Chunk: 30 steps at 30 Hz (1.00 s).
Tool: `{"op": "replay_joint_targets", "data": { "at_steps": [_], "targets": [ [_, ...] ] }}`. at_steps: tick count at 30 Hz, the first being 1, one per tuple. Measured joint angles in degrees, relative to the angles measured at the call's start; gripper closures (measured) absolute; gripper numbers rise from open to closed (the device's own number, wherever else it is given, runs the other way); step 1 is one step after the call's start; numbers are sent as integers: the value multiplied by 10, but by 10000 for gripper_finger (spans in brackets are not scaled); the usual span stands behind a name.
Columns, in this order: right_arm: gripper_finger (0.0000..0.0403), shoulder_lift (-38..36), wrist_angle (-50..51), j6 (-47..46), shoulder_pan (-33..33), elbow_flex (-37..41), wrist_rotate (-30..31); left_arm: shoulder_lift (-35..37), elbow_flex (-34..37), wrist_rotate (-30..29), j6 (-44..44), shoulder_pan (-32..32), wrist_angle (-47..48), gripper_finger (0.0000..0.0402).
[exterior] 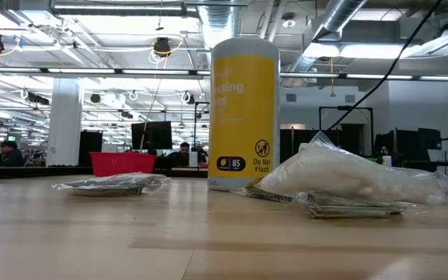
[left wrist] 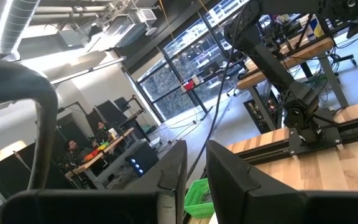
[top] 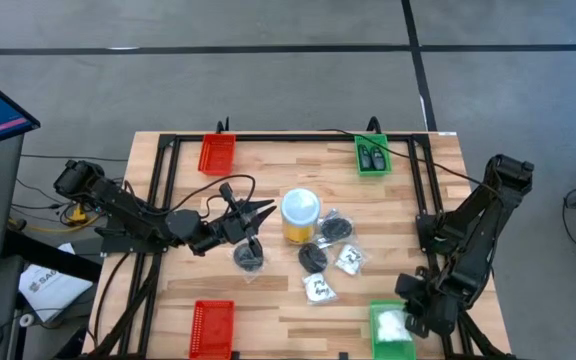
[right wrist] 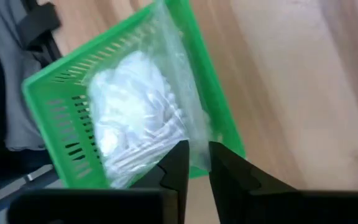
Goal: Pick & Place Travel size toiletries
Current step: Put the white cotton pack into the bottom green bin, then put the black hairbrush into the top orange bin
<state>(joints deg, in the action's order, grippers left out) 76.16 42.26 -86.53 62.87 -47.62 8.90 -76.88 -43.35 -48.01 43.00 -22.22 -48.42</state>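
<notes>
Clear film over soft white filling: one packet [right wrist: 135, 112] lies in the green tray [right wrist: 48, 93] at the table's near right corner. It looks light, limp and slippery, likely to sag and slide if pinched in the middle. A crimped edge or corner seems the surest place to take hold.

The right gripper [right wrist: 194, 149] hangs right above the packet's inner edge, at the tray's rim. Its fingers are parted by only a slit and hold nothing.

More packets [top: 320, 288] and black pieces [top: 313, 255] lie loose in mid-table beside the yellow jar [top: 300, 215], well apart from that gripper.

The left gripper [top: 265, 212] points at the jar from the left, with a dark piece [top: 248, 255] just beside it. Its fingers are also barely parted and empty.
</notes>
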Motion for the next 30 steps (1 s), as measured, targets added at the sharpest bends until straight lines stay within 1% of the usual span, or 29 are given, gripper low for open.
{"op": "replay_joint_targets", "data": {
  "at_steps": [5, 14, 23, 30],
  "targets": [
    [333, 0, -28, 18, 0, 0, 1, 0, 0, 0, 0, 0, 0, 349],
    [311, 0, -8, 34, -21, 0, 2, 0, 0, 0, 0, 0, 0, 349],
    [301, 0, -15, 139, -60, 0, -2, 0, 0, 0, 0, 0, 0, 349],
    [301, 0, -15, 232, -129, 0, -1, 0, 0, 0, 0, 0, 0, 349]
  ]
}}
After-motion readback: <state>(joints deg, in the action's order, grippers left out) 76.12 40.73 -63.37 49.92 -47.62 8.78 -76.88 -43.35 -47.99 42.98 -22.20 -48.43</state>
